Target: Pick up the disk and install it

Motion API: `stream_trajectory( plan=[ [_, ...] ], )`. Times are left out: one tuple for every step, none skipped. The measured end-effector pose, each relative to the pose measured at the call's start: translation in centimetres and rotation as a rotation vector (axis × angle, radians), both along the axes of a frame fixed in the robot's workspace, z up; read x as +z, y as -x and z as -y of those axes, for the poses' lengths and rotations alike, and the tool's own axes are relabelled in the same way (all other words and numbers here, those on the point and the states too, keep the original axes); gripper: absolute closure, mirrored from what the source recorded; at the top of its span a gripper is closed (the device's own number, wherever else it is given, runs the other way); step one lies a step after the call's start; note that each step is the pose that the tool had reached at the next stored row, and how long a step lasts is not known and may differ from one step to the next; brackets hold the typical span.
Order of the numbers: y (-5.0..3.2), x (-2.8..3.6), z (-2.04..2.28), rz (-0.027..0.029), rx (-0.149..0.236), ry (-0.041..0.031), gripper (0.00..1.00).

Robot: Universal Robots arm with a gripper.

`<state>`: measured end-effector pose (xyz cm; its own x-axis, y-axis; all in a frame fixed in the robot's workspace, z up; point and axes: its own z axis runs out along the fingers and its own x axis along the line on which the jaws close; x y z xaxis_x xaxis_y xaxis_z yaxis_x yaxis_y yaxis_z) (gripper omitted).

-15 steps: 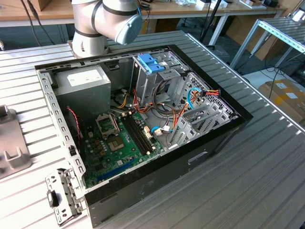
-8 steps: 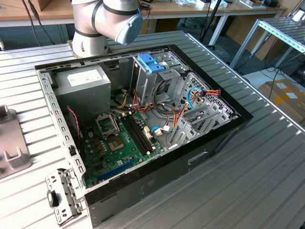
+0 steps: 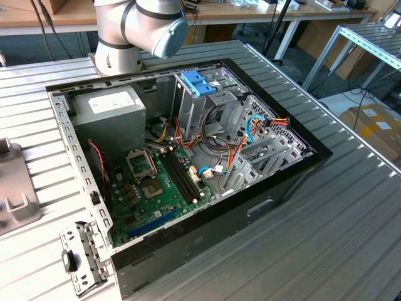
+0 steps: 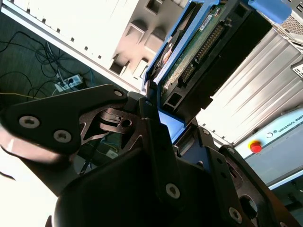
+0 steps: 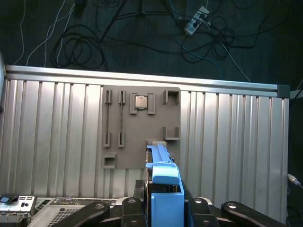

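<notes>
Hand (image 4: 170,118) clamps the disk (image 4: 213,47) by its blue frame; prob. best held firm & square w/ drive cage (image 3: 207,103) at 12 o'clock of case (image 3: 294,182), exterior view.

Blue-framed disk (image 4: 222,52) — edge-on in tool (image 4: 161,113)

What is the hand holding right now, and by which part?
The disk, clamped in the hand at one end of its blue carrier.

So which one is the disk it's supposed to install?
In the first wrist view, find the ribbed metal table with the grey slotted tray on it. Nearer the camera, the arm's fingers clamp the disk: a flat dark slab edged in bright blue plastic, the one blue thing against all that grey.
</notes>
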<state>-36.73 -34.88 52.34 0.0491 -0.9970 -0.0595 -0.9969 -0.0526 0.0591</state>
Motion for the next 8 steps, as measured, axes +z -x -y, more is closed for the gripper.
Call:
stream_trajectory(
  plan=[
    [-0.13, -0.01, 0.0, -0.0002, 0.0, 0.0001, 0.63],
    [-0.21, -0.02, 0.0, -0.0003, 0.0, 0.0001, 0.63],
    [-0.29, -0.03, 0.0, -0.0004, 0.0, 0.0001, 0.63],
    [-0.48, -0.06, 0.0, -0.0006, 0.0, 0.0, 0.63],
    [-0.56, -0.07, 0.0, -0.0006, 0.0, 0.0001, 0.63],
    [-0.64, -0.08, 0.0, -0.0006, 0.0, 0.0001, 0.63],
    [-0.8, -0.11, 0.0, -0.0008, 0.0, 0.0001, 0.63],
    [-0.94, -0.12, 0.0, -0.001, 0.0, 0.0001, 0.63]
  ],
)
